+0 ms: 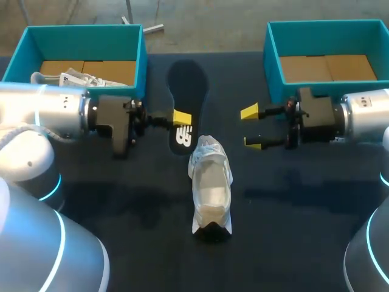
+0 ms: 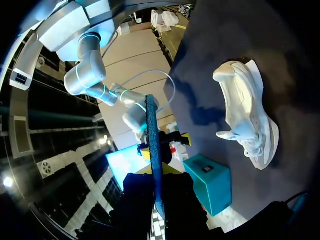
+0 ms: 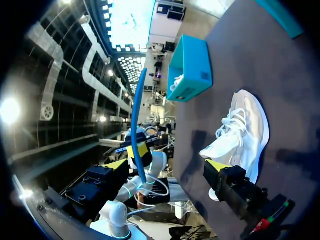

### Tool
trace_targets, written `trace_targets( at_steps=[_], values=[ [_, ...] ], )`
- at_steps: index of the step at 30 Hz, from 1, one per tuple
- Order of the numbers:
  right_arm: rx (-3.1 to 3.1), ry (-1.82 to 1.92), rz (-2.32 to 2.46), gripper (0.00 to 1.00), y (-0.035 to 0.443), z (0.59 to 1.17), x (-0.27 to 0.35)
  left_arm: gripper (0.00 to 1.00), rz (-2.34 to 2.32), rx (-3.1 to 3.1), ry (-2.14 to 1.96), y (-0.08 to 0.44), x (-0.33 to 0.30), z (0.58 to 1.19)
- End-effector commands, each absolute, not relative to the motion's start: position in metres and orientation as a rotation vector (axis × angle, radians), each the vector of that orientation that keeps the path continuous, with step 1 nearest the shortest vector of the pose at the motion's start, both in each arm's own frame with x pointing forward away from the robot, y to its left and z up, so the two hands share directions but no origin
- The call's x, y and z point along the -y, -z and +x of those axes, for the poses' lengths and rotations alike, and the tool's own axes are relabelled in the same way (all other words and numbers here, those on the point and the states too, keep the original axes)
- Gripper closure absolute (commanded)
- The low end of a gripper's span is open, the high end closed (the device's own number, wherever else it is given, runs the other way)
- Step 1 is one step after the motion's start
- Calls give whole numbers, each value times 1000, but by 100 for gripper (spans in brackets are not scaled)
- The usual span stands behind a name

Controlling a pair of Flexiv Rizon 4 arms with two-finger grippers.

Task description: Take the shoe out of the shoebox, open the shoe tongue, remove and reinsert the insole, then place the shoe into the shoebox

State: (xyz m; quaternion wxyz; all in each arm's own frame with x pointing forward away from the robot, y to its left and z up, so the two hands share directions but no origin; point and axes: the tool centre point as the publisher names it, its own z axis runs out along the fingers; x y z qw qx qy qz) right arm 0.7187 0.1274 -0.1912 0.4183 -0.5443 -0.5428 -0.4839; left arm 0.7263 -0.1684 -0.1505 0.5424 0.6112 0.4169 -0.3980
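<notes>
The left gripper (image 1: 181, 118) is clamping a dark insole (image 1: 188, 79) near its middle. Its fingers are standing narrow, one above and one below, with the insole reaching away to the far side. In the left wrist view the insole is showing edge-on as a thin blue strip between the fingers. It is probably light, thin and floppy, likely to bend or sag under its own weight, so a hold close to the heel end would steer it better into the shoe. The right gripper (image 1: 251, 128) is hovering to the right with its fingers spread wide and holding nothing. Nearer, between the two arms, a white shoe (image 1: 210, 188) is sitting on the dark table (image 1: 292, 201), its tongue pulled up at the far end and its mouth gaping. It is looking soft-sided and light, best steadied at the heel collar. At the far left a teal shoebox (image 1: 85, 27) is holding a white crumpled thing (image 1: 85, 78), shoe or paper, impossible to tell. At the far right a second teal box (image 1: 328, 23) is showing only its brown floor.
</notes>
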Motion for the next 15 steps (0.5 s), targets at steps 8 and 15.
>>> trace_targets(
  at_steps=[8, 15],
  values=[
    [1362, 1215, -1368, 0, 192, 719, -129, 100, 1455, -988, 1004, 165, 191, 730],
    [1362, 1215, -1368, 0, 192, 719, -129, 100, 1455, -988, 1004, 165, 191, 730]
  ],
)
